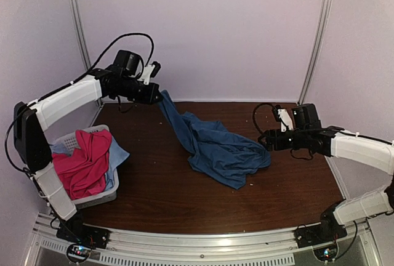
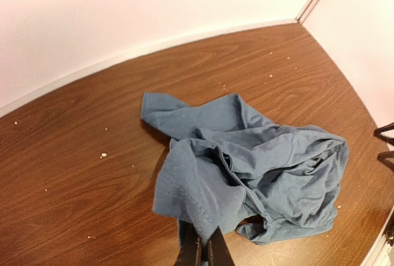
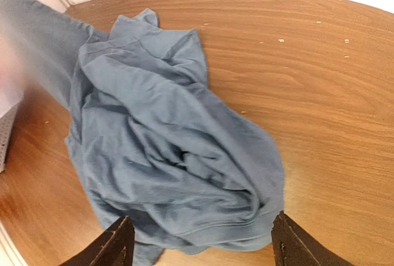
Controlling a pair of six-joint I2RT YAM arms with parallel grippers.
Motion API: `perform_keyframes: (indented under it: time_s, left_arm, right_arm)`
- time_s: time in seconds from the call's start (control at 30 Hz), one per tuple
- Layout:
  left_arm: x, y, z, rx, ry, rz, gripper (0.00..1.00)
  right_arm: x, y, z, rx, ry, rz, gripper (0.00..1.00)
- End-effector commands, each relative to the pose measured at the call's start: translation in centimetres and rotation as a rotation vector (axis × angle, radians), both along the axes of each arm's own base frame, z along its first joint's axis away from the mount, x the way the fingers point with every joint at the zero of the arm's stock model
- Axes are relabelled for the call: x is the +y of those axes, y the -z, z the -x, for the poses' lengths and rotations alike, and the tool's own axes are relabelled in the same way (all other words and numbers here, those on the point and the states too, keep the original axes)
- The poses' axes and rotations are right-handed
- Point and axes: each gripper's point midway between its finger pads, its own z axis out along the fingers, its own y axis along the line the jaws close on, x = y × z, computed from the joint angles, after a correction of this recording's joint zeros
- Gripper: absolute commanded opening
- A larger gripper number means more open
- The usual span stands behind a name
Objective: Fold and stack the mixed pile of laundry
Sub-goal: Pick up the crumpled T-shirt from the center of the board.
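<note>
legible text, labels, brands, numbers, signs: none readable in any view.

Dark brown wood-grain tabletop (image 1: 166, 195); white slotted plastic basket (image 1: 103, 197) sits at its left near side; pale specks (image 2: 103, 154), probably crumbs, scattered over the wood; two silver metal uprights (image 1: 79, 26) against plain pale walls (image 1: 234, 32) behind.
</note>
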Motion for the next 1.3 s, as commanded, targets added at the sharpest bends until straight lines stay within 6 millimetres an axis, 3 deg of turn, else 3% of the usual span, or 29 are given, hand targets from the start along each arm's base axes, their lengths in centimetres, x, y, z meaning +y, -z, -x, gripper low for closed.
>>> perform_keyframes:
  time_s: [0.0, 0.13, 0.33, 0.43, 0.6, 0.7, 0.8, 0.83, 0.93, 1.03, 1.17, 1.27]
  left_arm:
    - [-1.2, -8.6, 0.6, -0.177, 0.076, 0.145, 0.00]
    - [-1.4, -8.9, 0.3, -0.171, 0.074, 0.157, 0.00]
    - [-1.5, -8.1, 0.2, -0.150, 0.074, 0.154, 0.00]
    - [-1.4, -7.9, 0.3, -0.148, 0.071, 0.148, 0.00]
    - [-1.2, -7.6, 0.2, -0.147, 0.058, 0.137, 0.00]
    - [-1.0, -7.4, 0.1, -0.149, 0.050, 0.126, 0.00]
    - [-0.8, -7.3, 0.0, -0.151, 0.043, 0.113, 0.00]
    - [-0.7, -7.2, 0.0, -0.152, 0.042, 0.107, 0.00]
    - [-0.4, -7.2, -0.1, -0.158, 0.025, 0.092, 0.00]
    - [0.4, -7.1, -0.6, -0.171, -0.012, 0.064, 0.00]
    - [1.7, -7.3, -1.3, -0.182, -0.064, 0.034, 0.00]
    - [2.8, -7.1, -1.7, -0.182, -0.110, -0.001, 0.00]
  right_arm:
    - [5.5, -0.3, 3.6, -0.017, -0.223, -0.055, 0.75]
    - [9.5, 1.8, 5.8, -0.015, -0.352, 0.016, 0.66]
    - [13.1, 6.1, 7.6, 0.049, -0.450, 0.120, 0.56]
    - [13.7, 8.0, 7.8, 0.074, -0.452, 0.172, 0.55]
    - [14.0, 11.0, 7.3, 0.117, -0.428, 0.275, 0.59]
    - [14.1, 12.9, 7.4, 0.154, -0.424, 0.326, 0.72]
    - [13.8, 14.6, 7.6, 0.181, -0.419, 0.410, 0.76]
    - [13.7, 15.1, 7.7, 0.186, -0.418, 0.441, 0.73]
    - [12.6, 15.7, 7.6, 0.190, -0.379, 0.529, 0.37]
    - [11.9, 12.8, 6.1, 0.129, -0.312, 0.571, 0.01]
    - [12.5, 3.3, 4.4, -0.051, -0.269, 0.460, 0.00]
    - [11.2, -4.3, 3.5, -0.181, -0.215, 0.349, 0.00]
